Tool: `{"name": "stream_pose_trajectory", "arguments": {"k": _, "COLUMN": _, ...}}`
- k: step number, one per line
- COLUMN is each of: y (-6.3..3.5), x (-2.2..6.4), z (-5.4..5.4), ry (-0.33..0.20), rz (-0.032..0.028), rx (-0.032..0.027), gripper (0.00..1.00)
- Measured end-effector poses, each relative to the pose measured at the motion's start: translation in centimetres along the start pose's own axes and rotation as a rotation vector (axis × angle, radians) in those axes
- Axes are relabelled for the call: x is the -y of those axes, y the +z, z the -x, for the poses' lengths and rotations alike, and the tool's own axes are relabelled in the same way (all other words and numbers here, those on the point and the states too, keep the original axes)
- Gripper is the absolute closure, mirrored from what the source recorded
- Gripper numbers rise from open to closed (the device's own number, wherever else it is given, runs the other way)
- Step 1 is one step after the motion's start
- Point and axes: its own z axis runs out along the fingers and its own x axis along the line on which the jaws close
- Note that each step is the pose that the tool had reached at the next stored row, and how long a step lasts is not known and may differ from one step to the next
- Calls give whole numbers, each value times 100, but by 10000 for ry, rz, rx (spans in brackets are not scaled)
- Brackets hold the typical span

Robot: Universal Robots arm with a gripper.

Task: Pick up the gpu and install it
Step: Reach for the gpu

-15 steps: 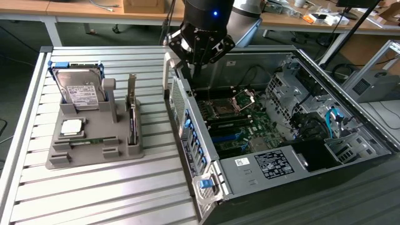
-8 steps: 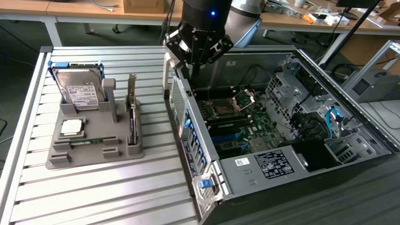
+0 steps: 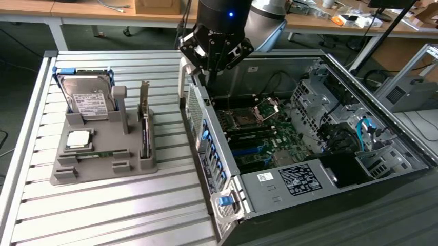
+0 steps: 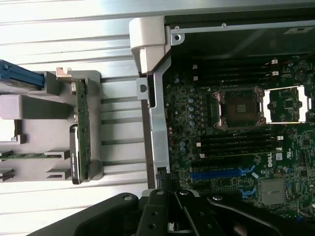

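Not yet picked up: the gpu (image 3: 144, 134) (image 4: 81, 129) stands in the holder (image 3: 96, 171) at the exterior view's left. The gripper (image 3: 207, 77) (image 4: 170, 197), clenched and empty, hovers over the case (image 3: 274, 192) edge, upper middle.

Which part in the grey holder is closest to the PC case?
The gpu, the dark card standing on edge with a silvery bracket, at the holder's case-side edge. The hard drive and memory stick sit farther off.

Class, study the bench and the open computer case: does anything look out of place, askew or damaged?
Nothing looks damaged or spilled. The gpu stands on edge in the grey holder, and the hard drive is upright in the same holder. Only the processor socket on the motherboard stands open and seemingly empty.
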Motion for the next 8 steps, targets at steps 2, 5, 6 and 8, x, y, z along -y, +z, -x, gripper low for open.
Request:
{"name": "stream_pose_trajectory", "arguments": {"k": 2, "y": 0, "x": 1, "z": -8, "ry": 0, "rz": 0, "rx": 0, "gripper": 89}}
{"name": "stream_pose_trajectory", "arguments": {"k": 5, "y": -1, "x": 1, "z": -19, "ry": 0, "rz": 0, "rx": 0, "gripper": 89}}
{"name": "stream_pose_trajectory", "arguments": {"k": 6, "y": -1, "x": 2, "z": -23, "ry": 0, "rz": 0, "rx": 0, "gripper": 89}}
{"name": "stream_pose_trajectory", "arguments": {"k": 8, "y": -1, "x": 3, "z": -32, "ry": 0, "rz": 0, "rx": 0, "gripper": 89}}
